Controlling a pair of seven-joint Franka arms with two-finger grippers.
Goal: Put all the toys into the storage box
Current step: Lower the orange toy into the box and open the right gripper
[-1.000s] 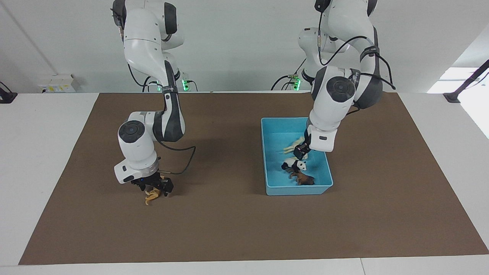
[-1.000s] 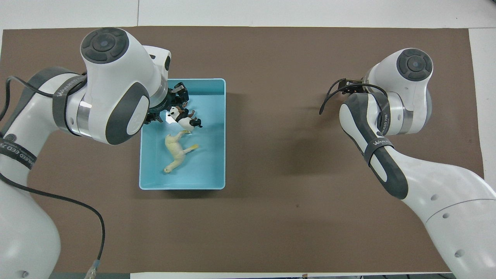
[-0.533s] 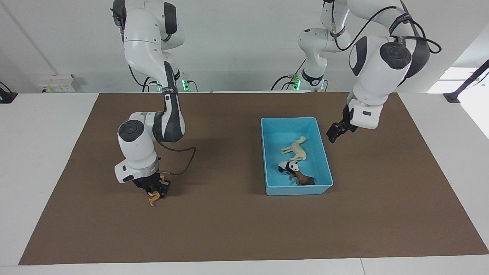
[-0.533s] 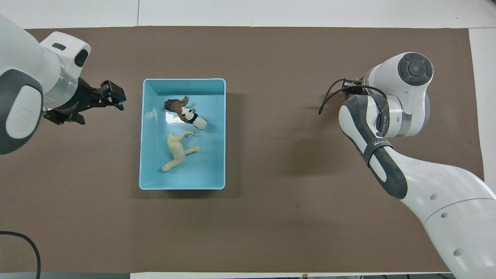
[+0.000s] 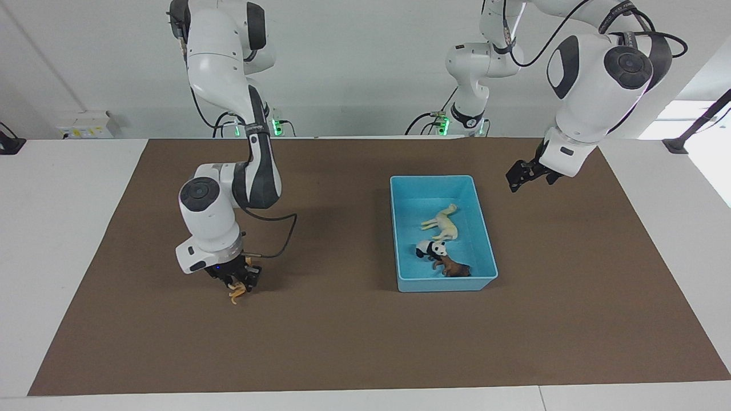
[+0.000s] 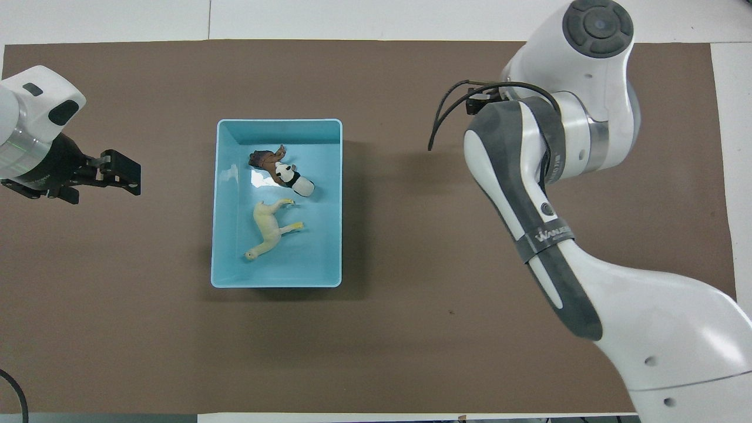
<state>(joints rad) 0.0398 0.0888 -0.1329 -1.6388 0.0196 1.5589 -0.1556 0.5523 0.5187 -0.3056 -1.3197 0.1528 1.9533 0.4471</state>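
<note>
My right gripper (image 5: 238, 282) is shut on the orange striped tiger (image 5: 235, 293), which hangs from it well above the brown mat at the right arm's end of the table. In the overhead view that arm hides both. The light blue storage box (image 5: 445, 283) holds the cream-white horse (image 5: 444, 222), the panda (image 5: 430, 249) and the brown lion (image 5: 454, 268). The overhead view shows the box (image 6: 320, 261), horse (image 6: 267, 229), panda (image 6: 296, 183) and lion (image 6: 263, 158) too. My left gripper (image 5: 515, 181) (image 6: 120, 178) is open and empty, raised over the mat beside the box.
A brown mat (image 5: 354, 342) covers most of the white table (image 5: 57, 228). The box sits toward the left arm's end of the mat.
My left gripper rose out of the box, leaving the panda there, and moved out toward its own end. My right gripper shut on the tiger, lifted it well up and shifted it toward the box.
</note>
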